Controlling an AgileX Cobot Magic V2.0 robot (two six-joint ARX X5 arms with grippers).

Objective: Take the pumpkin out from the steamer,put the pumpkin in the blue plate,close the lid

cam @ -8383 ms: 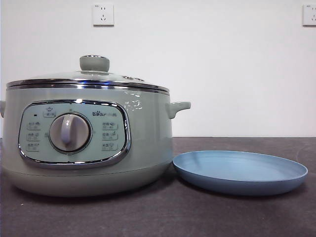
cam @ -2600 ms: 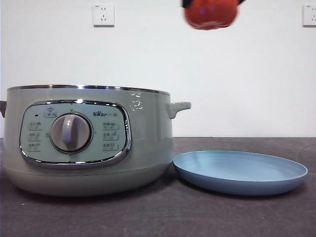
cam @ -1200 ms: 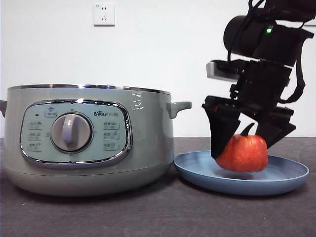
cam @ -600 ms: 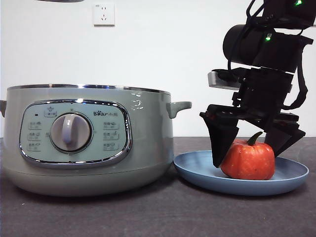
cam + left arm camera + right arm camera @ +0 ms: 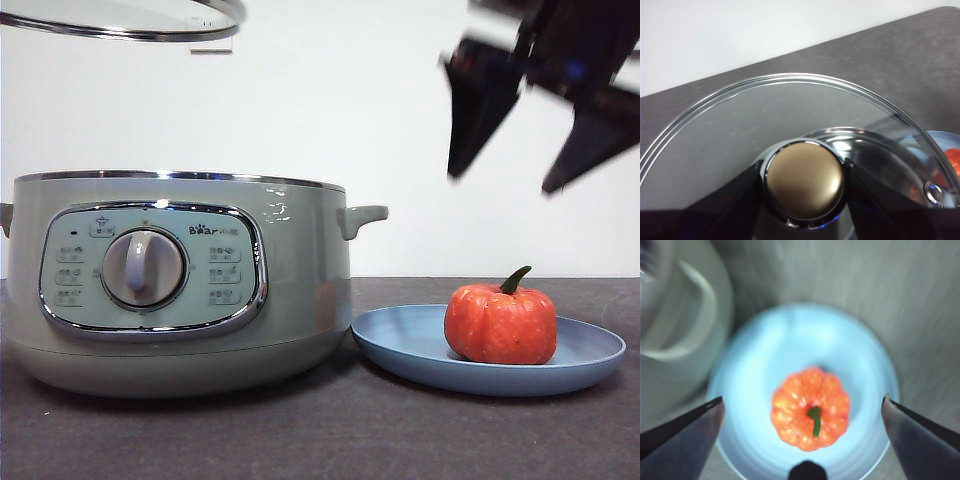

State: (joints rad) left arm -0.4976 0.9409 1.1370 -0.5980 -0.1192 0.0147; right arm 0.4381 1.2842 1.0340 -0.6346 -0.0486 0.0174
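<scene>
— On the blue plate, at about three o'clock from the steamer: sits upright, the pumpkin, stem curving up, nothing touching it. Seen from the right wrist too, near the plate's middle.

— And high above it, toward one o'clock?

— Hangs well clear, the right gripper, blurred, jaws spread wide and holding nothing. Same in its own view: jaw tips far apart on either side of the plate.

— Over at eleven o'clock, top of the front view?

— Floats above the open steamer, the lid, only its steel rim and glass showing. Clamped by its knob between the jaws of the left gripper, closed on it from both sides. Lid not touching the steamer rim.
</scene>
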